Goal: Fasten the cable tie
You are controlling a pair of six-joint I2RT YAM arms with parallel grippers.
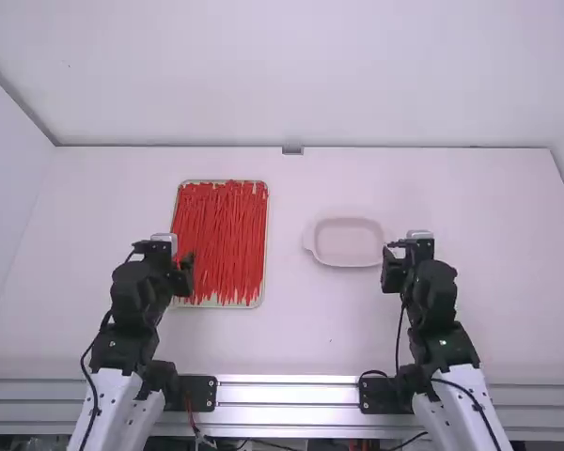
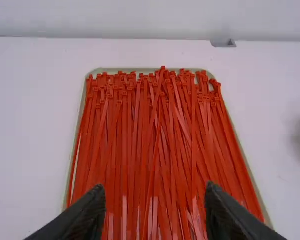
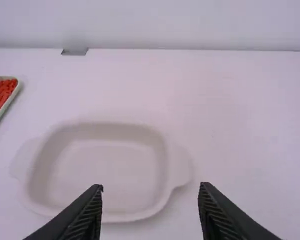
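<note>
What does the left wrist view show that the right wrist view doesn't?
Left wrist view: most of the tray heaped with red cable ties, under the left gripper, which is open.
Right wrist view: the whole white dish, empty, ahead of the open right gripper.
Both: the white table, the grey bracket at its far edge, and the tray of ties, of which the right wrist view catches one corner.

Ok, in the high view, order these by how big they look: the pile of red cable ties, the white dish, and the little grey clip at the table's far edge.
1. pile of red cable ties, clearly the largest.
2. white dish, noticeably smaller.
3. grey clip, by far the smallest, though it lies farthest from the camera.
</note>
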